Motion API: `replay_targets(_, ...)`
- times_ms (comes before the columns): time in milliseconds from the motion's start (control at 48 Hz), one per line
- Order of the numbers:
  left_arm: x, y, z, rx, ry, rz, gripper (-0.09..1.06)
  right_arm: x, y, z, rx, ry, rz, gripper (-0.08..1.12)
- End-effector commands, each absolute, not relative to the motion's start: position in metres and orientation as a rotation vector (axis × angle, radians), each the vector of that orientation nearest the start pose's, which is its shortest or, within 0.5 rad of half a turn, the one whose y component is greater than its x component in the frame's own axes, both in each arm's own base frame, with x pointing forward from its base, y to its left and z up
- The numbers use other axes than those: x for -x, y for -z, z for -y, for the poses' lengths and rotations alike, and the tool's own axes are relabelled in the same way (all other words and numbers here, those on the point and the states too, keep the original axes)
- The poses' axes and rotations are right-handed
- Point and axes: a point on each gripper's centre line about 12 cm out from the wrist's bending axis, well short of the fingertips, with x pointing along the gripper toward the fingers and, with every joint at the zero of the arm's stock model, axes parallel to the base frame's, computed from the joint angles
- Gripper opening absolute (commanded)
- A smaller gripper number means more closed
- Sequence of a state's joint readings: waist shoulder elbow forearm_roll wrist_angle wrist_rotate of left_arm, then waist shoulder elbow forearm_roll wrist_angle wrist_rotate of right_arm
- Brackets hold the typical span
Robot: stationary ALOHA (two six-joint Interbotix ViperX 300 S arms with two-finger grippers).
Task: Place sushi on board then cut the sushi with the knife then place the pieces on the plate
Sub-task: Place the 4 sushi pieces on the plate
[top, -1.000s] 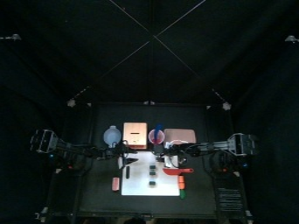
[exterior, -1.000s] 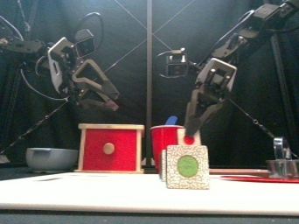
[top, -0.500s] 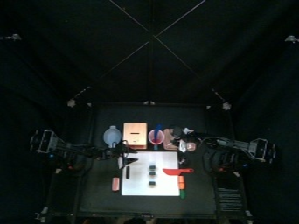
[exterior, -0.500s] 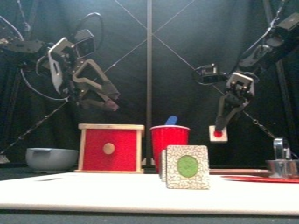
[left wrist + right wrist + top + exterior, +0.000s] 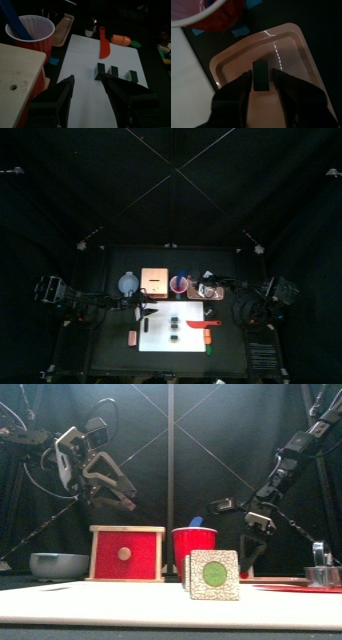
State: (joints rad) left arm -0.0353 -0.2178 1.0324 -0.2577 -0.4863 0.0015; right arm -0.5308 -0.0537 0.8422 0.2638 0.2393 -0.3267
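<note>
**Tray floor open, far row crowded**

The pink tray [image 5: 288,45] is bare except where a sushi piece stands between the right gripper's open fingers. Just left stand the red cup [image 5: 178,283] and the wooden box [image 5: 154,280]. The white cutting board [image 5: 178,343] lies free along its near edge.

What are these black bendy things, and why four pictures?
They are two black robot arms. One picture looks down from high above, one looks level from the front, and two come from cameras on the arms' wrists. On the white cutting board sit three dark green toy sushi blocks and a red toy knife. Beside it stand a red cup with a blue toy knife and a pale wooden box. The left tool hangs open over the board. The right tool is open around one dark green sushi piece on the flat pink tray.
</note>
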Motion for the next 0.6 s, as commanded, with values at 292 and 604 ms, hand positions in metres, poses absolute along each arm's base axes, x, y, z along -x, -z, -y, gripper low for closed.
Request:
replay_targets(292, -0.315, -0.187, -0.003, 0.201, -0.117, -0.287, 0.83, -0.276, -0.166, 0.151, -0.197, 0.392, -0.874, 0.9)
replay_targets(604, -0.315, -0.187, -0.003, 0.203, -0.119, -0.286, 0.83, -0.299, -0.213, 0.079, -0.164, 0.191, -0.736, 0.9)
